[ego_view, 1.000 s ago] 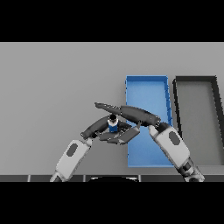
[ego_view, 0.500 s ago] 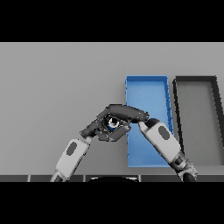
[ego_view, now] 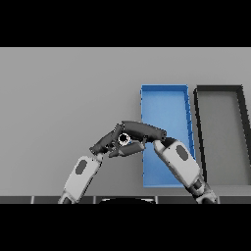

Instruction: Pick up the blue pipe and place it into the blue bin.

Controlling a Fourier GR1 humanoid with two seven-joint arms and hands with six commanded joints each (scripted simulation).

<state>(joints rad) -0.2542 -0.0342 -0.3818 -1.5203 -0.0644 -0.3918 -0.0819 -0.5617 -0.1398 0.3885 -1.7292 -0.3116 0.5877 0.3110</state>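
The blue pipe is held upright over the grey table just left of the blue bin. Only its small round end shows between my two hands. My left hand comes in from the lower left, its fingers curled against the pipe's left side. Reaching in from the lower right across the bin's near right corner, my right hand has its fingers over the top of the pipe and its thumb below it. The rest of the pipe is hidden by the hands.
A black bin stands directly right of the blue bin, both running from the near edge toward the middle of the table. Bare grey table spreads to the left and behind the hands.
Both hands have drawn together and folded round the pipe, so its blue body no longer shows. The right forearm has swung a little left over the bin's corner.
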